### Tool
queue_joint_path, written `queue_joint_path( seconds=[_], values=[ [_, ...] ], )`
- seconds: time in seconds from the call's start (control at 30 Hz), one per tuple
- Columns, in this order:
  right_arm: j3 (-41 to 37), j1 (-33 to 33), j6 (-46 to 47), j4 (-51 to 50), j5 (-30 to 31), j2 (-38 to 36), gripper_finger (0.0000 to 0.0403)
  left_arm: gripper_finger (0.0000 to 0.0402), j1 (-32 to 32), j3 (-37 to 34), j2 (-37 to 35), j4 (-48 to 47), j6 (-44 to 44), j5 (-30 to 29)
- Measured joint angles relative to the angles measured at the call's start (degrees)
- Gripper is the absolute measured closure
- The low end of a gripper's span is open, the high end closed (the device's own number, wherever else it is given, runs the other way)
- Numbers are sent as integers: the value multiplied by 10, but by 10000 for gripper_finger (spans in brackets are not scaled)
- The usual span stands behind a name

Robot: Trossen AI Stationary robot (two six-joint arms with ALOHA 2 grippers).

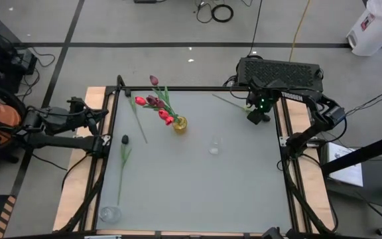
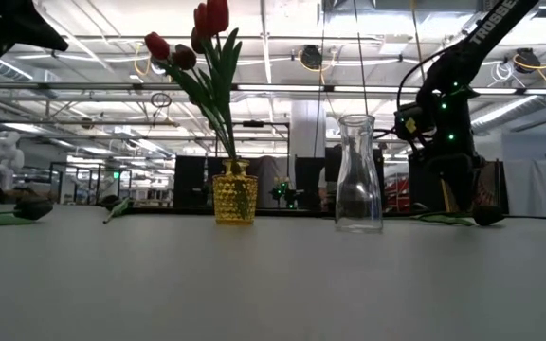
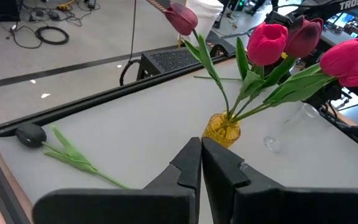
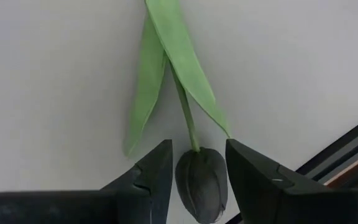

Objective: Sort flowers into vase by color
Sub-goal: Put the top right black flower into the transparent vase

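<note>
Right claw [image 4: 197,171], at the desk's far right corner, stands with fingers apart on either side of the near-black head of a dark artificial tulip [image 4: 202,182] lying flat on the grey desk [image 1: 197,179]; nothing is clamped yet. Left claw [image 3: 201,163] has its fingers together, holds nothing, and waits off the desk's left edge.

Risks, as judged:
- The fingers straddle the soft head, not the thin green stem. Closing here may crush or squash the head out sideways.
- The head lies just beside the desk's dark frame rail; a nudge could push the flower off the edge.
- Lifted by the head, the long stem and leaves may swing and foul the empty vase.

Count:
- Yellow textured glass vase [image 1: 179,124]: one, holding about five red, pink and maroon tulips [image 1: 158,106].
- Clear glass bottle vase [image 2: 359,174]: one, empty.
- Loose flowers on the desk: three: this one, a dark-headed one [image 1: 124,149] near the left edge, and another dark-headed one at the far left corner.
</note>
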Motion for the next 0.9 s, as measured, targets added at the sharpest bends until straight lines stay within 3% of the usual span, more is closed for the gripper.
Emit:
queue_joint_path(
  seconds=[0.9],
  values=[
    [0, 1, 42, -15, -28, 0, 261, 381, 0, 0, 0, 0, 0, 0]
  ],
)
